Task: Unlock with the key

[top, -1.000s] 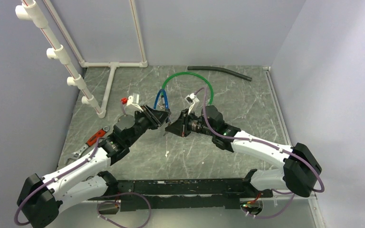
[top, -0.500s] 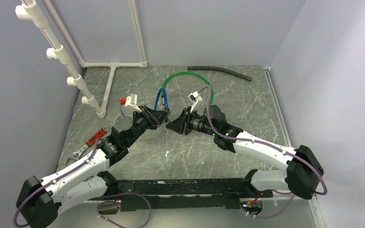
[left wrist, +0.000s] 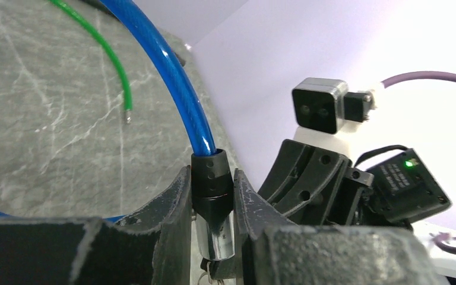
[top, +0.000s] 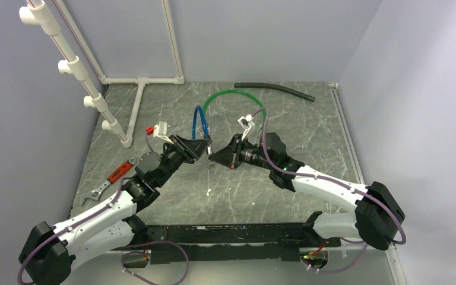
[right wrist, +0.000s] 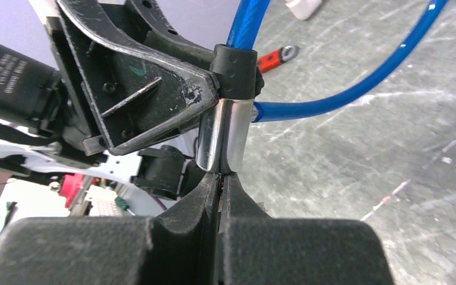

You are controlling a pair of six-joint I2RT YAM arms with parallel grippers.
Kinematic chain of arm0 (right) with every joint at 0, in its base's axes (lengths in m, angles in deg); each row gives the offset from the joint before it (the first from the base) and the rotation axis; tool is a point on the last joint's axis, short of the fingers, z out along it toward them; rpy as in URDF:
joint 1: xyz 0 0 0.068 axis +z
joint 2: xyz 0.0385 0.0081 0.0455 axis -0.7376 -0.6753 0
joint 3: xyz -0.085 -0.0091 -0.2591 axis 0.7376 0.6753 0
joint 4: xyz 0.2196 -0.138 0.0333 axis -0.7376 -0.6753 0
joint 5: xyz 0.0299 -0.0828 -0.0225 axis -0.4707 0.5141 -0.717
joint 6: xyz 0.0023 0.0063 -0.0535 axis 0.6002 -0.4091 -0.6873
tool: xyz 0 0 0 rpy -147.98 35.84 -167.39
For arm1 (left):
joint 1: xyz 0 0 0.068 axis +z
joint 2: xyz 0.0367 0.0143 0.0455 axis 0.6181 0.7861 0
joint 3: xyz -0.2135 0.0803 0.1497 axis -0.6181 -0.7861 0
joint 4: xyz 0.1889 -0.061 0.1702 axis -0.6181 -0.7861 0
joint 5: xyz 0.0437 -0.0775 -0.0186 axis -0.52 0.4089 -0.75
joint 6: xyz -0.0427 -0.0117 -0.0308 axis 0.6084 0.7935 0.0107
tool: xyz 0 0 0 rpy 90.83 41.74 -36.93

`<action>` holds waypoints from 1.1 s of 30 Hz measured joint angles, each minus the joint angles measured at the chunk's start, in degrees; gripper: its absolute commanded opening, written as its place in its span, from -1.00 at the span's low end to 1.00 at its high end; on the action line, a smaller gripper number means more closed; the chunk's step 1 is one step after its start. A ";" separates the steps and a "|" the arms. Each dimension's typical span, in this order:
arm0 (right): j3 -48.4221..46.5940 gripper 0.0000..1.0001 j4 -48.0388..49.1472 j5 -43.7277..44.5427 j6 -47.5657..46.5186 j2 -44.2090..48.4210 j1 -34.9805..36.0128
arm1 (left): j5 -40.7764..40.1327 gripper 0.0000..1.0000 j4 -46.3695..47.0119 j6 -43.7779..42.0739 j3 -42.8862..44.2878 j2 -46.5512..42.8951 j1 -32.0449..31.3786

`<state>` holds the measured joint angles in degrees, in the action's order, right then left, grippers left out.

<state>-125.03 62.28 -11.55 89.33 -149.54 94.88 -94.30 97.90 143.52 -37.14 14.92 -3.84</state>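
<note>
A blue cable lock (top: 199,122) is held in the air over the middle of the table. My left gripper (top: 200,146) is shut on its black and chrome lock body (left wrist: 212,184), one finger on each side, seen in the left wrist view (left wrist: 212,205). My right gripper (top: 212,157) meets the chrome cylinder (right wrist: 224,139) end-on from the opposite side. In the right wrist view (right wrist: 219,181) its fingers are pressed together on the key (right wrist: 219,177), which shows only as a thin sliver entering the cylinder's end. The rest of the key is hidden.
A green cable (top: 237,94) loops on the table behind the lock. A black hose (top: 273,88) lies at the back. A white pipe frame (top: 136,113) stands at the back left. A red-handled wrench (top: 116,173) lies at the left.
Both grippers, joined at the lock, have risen slightly. The right wrist has turned a little and its camera has swung to the right. The left wrist has also rolled a little.
</note>
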 measured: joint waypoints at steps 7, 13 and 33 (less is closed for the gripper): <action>0.50 -1.00 11.85 -8.37 5.27 0.02 -2.56 | 3.04 -1.00 13.46 0.02 -1.53 -0.11 0.37; 0.68 -1.00 29.70 -16.61 14.82 -2.25 -4.22 | 7.63 -1.00 27.74 1.46 -1.90 1.07 0.35; -12.22 -1.00 57.27 -38.38 37.35 -12.66 -5.44 | 22.49 -1.00 58.66 5.95 1.95 11.43 0.37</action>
<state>-137.25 119.54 -49.93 126.69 -162.19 89.43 -71.81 156.56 149.46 -35.19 26.36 -3.47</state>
